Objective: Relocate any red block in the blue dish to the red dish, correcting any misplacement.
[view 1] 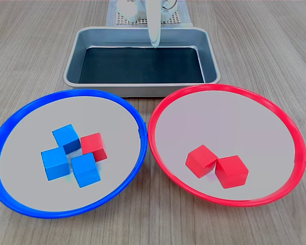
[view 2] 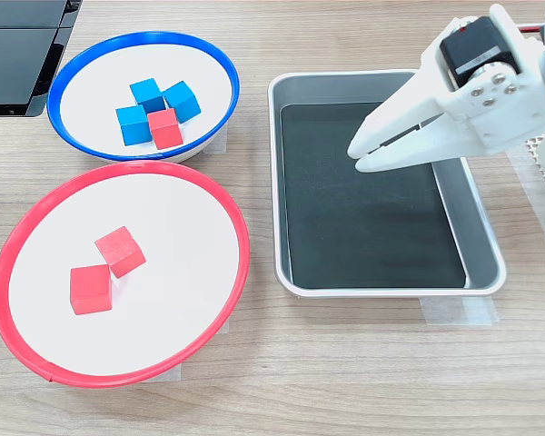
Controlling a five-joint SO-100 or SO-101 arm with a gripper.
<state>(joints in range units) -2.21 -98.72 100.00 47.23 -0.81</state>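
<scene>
In the first exterior view, the blue dish [view 1: 10, 196] sits on the wooden tabletop [view 1: 35, 46] at the first exterior view's left, with the red dish [view 1: 290, 132] just beside it on the right, their rims nearly touching. The red block [view 1: 94, 146] lies inside the blue dish, pressed against a cluster of three blue cubes [view 1: 66, 155] on its left side. Two more red cubes [view 1: 217, 166] rest side by side in the red dish, touching each other. Behind both dishes stands a rectangular steel tray [view 1: 143, 88] with a dark floor, and above its far edge only a slim white tip of the gripper [view 1: 153, 31] hangs into view, too narrow here to show how its jaws stand. In the second exterior view, the blue dish [view 2: 82, 64] is at the upper left and the red dish [view 2: 227, 218] is below it, close together. The red block [view 2: 166, 129] lies in the blue dish, touching the blue cubes [view 2: 150, 104] that surround it on three sides. The two red cubes [view 2: 107, 270] sit near the red dish's left half. The steel tray [view 2: 486, 263] lies to the second exterior view's right, and the white gripper [view 2: 356, 154] hovers over its dark floor, pointing toward the dishes, its jaws almost together with only a thin slit between them and nothing held. A dark flat object [view 2: 23, 50] occupies the upper left corner.
</scene>
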